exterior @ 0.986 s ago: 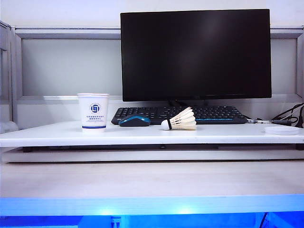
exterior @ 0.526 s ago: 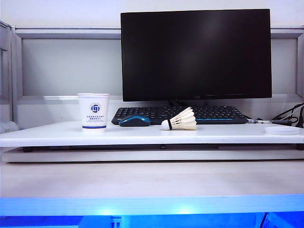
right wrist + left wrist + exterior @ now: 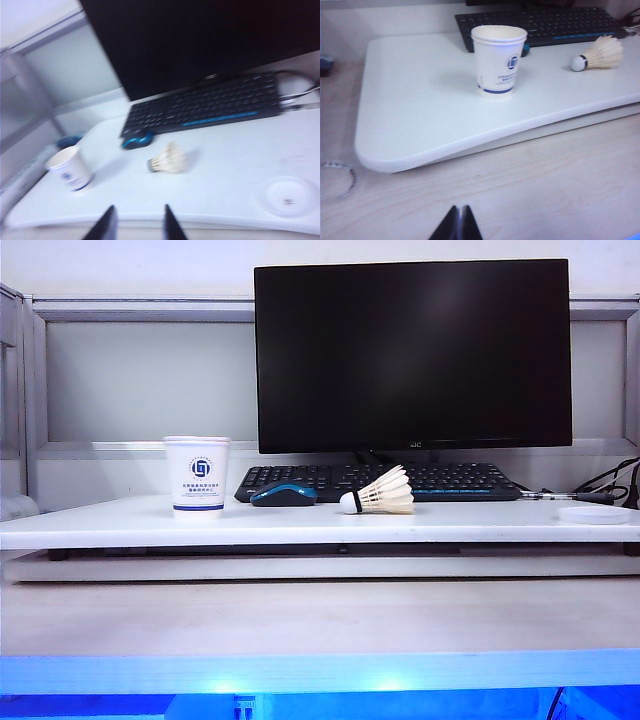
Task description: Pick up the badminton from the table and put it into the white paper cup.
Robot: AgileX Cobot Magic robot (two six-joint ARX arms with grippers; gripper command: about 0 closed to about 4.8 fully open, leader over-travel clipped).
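The badminton (image 3: 380, 492) lies on its side on the white table (image 3: 300, 528), cork tip pointing toward the white paper cup (image 3: 196, 475), which stands upright further left. Neither arm shows in the exterior view. The left wrist view has the cup (image 3: 498, 60) upright and empty, with the badminton (image 3: 600, 54) beyond it. My left gripper (image 3: 459, 210) is shut over the wood surface, short of the table's edge. The blurred right wrist view shows the badminton (image 3: 169, 160) and the cup (image 3: 70, 167). My right gripper (image 3: 139, 209) is open, empty, hovering near the table's front edge.
A black monitor (image 3: 412, 355) stands at the back above a black keyboard (image 3: 380, 480). A blue and black mouse (image 3: 283, 494) lies between cup and badminton. A round white coaster (image 3: 594, 514) sits at the table's right end, with cables behind it.
Nothing has moved in the exterior view; cup, badminton and mouse stay where they were, and no arm has come into that view.
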